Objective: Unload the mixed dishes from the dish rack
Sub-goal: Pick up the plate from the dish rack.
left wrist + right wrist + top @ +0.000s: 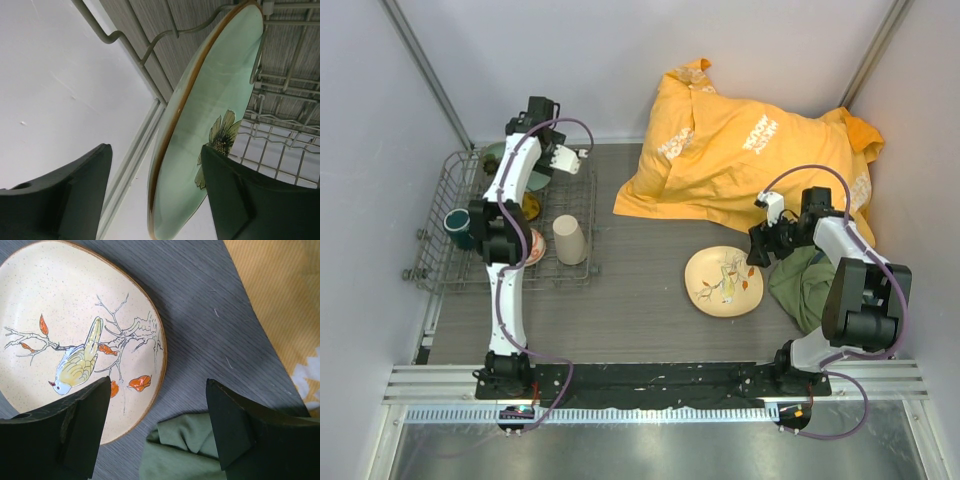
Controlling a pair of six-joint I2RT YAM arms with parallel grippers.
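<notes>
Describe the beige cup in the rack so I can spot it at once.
Start at the grey wire dish rack on the table's left side. Near its right edge, toward the arms, is the beige cup. It is plain and handleless, unlike the dark green mug at the rack's left edge.

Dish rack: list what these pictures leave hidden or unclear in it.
Top view: the left arm covers most of the small bowl and the yellow plate in the rack.
Top view: the green plate shows only slivers around that arm.
Left wrist view: the frame's bottom edge cuts off the green plate; one finger of the left gripper hides part of its flower, so contact is unclear.
</notes>
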